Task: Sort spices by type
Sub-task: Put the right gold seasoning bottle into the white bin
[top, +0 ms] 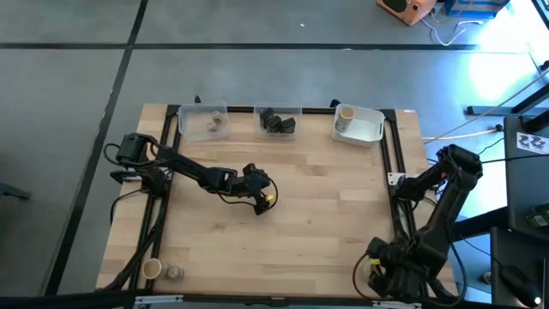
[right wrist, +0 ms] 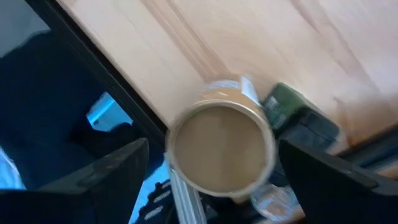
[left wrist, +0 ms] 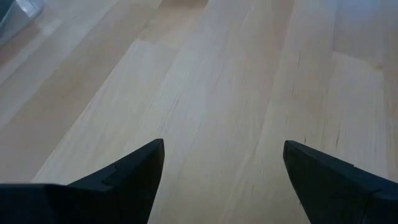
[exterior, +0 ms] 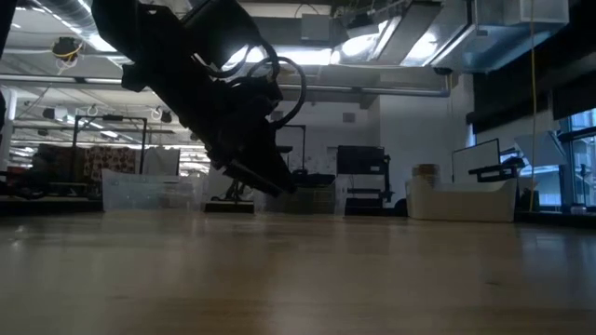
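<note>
My left gripper (top: 264,196) (left wrist: 224,149) hangs open over bare wood at the table's middle, with nothing between its fingers. My right gripper (top: 382,273) (right wrist: 214,155) is open at the near right corner and points down. Its fingers stand on either side of an upright tan cylinder (right wrist: 221,146) without touching it. Beside that cylinder lie a dark boxy block (right wrist: 298,118) and a small round jar (right wrist: 270,202). Another tan cylinder (top: 152,269) and a round jar (top: 174,273) stand at the near left corner.
Three tubs line the far edge. A clear one (top: 206,122) holds small tan and pinkish spices, a clear one (top: 277,122) holds dark blocks, and a white one (top: 358,125) holds a tan cylinder. A black frame rail (top: 397,172) runs along the table's right side.
</note>
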